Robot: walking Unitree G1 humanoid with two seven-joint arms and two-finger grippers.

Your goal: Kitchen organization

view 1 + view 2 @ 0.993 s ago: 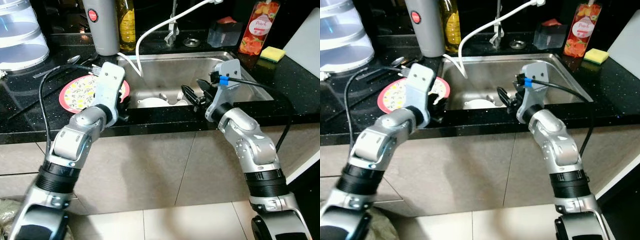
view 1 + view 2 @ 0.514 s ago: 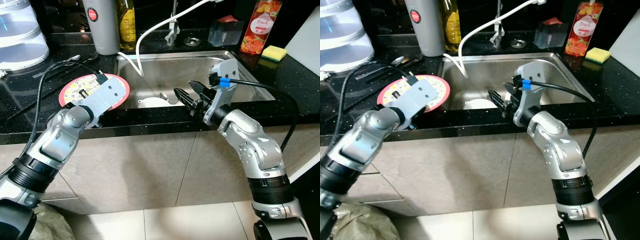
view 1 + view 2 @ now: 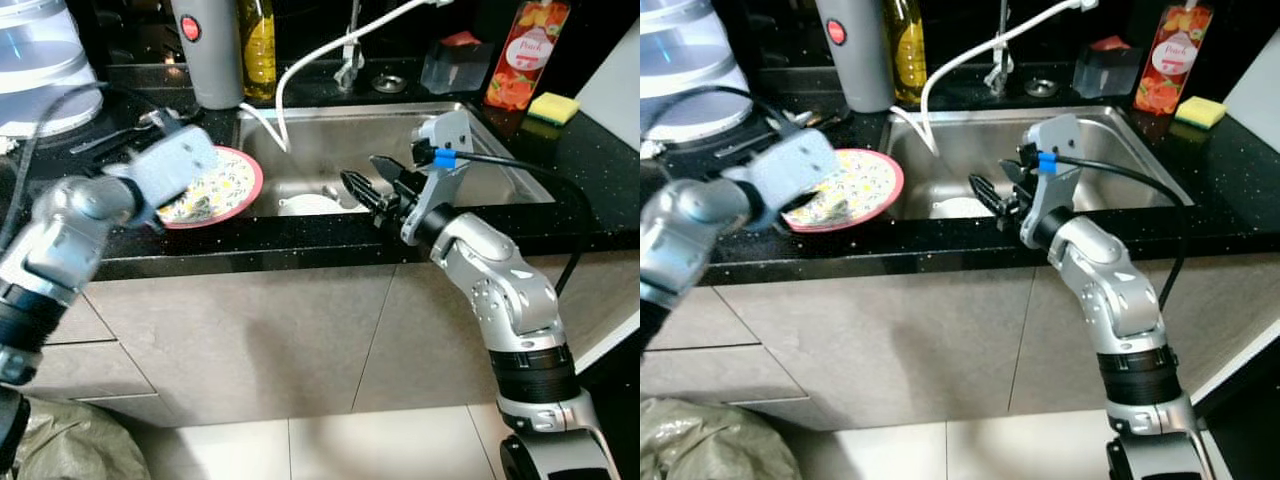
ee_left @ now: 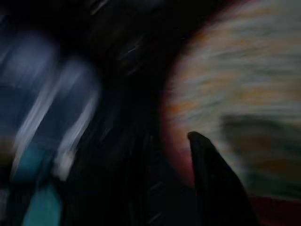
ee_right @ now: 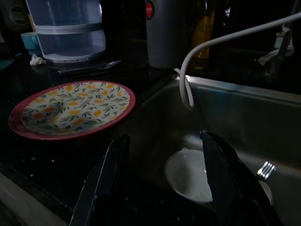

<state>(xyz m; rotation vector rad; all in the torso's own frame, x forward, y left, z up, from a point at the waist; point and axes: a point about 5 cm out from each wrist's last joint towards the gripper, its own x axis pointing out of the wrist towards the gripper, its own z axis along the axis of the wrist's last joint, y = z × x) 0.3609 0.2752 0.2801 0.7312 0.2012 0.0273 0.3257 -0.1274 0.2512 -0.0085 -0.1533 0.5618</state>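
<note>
On the black counter [image 3: 120,255] just left of the steel sink [image 3: 500,150] lies the red-rimmed patterned plate [image 3: 215,190], its left part covered by the blurred left gripper [image 4: 188,188]; whether its fingers are apart or together I cannot tell. The right gripper [image 3: 372,182] hangs over the sink's front edge, fingers apart and empty, above a white bowl [image 5: 190,174] in the basin

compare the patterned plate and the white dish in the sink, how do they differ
The patterned plate has a red rim and a yellow and green leaf print; the white dish is plain. The plate lies on the black counter beside the sink; the dish sits down in the basin. The plate looks wider. Both are round.
</note>
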